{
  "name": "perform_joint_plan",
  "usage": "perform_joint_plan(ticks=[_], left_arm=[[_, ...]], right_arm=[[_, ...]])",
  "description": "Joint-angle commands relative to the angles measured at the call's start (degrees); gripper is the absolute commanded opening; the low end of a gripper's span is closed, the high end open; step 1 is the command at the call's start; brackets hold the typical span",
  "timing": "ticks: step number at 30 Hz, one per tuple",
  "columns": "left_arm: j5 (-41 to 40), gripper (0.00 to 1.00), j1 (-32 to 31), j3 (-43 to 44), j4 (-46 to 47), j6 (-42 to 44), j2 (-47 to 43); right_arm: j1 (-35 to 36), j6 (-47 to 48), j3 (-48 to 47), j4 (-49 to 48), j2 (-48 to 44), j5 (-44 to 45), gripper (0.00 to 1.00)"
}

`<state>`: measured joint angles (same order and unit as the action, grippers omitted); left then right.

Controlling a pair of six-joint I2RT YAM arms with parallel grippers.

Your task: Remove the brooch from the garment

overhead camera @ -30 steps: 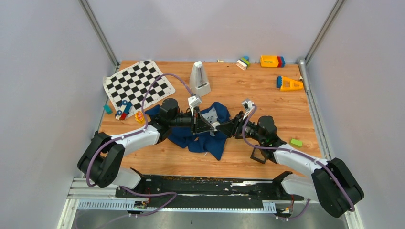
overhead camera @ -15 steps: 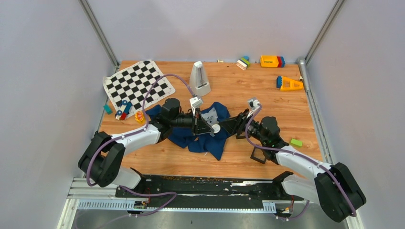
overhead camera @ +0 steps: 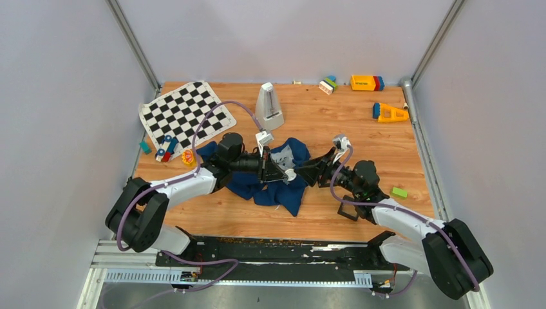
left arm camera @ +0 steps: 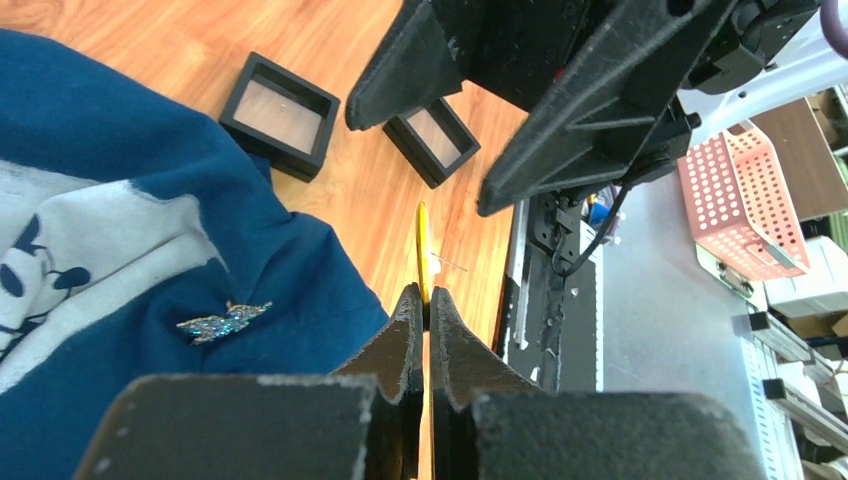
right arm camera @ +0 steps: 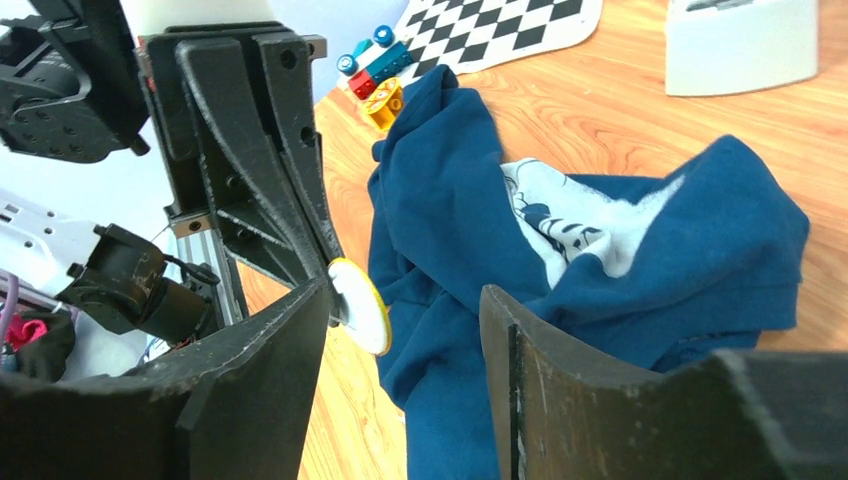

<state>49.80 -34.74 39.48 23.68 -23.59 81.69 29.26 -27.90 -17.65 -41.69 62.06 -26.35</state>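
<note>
The right hand [right arm camera: 405, 300] has been spreading its jaws over the last second. They now stand moderately wide, holding nothing, with one finger just beside the brooch [right arm camera: 362, 305] and the other well clear of it. That leaves the brooch with the left hand [left arm camera: 422, 295] alone, whose jaws are pinched fully together on the edge of the small round piece. From the left wrist it shows edge-on as a thin yellow sliver with a fine pin sticking out. From the right wrist it shows as a pale disc with a yellow rim. The brooch hangs in the air between the two hands, off the garment [overhead camera: 283, 196], which lies crumpled on the tabletop [overhead camera: 360, 135] beneath and beside them with its Mickey print facing up. A small glittery ornament [left arm camera: 225, 320] sits on the cloth near the print; what it is cannot be told. Two black square frames [left arm camera: 280, 115] lie on the wood just past the cloth's edge. Judging by this, the removal itself looks done, and what is left is likely to carry the brooch clear and set it down.
</note>
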Motion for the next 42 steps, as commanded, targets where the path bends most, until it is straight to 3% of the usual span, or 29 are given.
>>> perform_joint_plan(ticks=[1,4,6,9,42], left_arm=[[0.60,0.00,1.86,-0.39,4.29,-2.77,-2.78],[1.61,0.00,2.00,-0.60,5.01,-3.03,-3.16],[1.66,0.00,1.99,-0.91,5.24,-2.64,-4.02],[1.05,0.00,2.00,-1.90,5.42,-1.76,-5.66],[6.66,0.00,1.30,-3.76,17.89,-6.56,-0.86]], right_arm=[[-0.04,1.66,0.90,-13.43,3.97,-5.70,0.60],[-0.07,-0.34,3.07,-21.05,7.32,-7.33,0.68],[-0.05,0.27,1.85,-18.89,7.48,-9.08,0.68],[-0.12,2.14,-1.01,-9.91,6.16,-9.83,0.65],[-0.07,1.44,0.29,-11.94,3.83,-11.33,0.54]])
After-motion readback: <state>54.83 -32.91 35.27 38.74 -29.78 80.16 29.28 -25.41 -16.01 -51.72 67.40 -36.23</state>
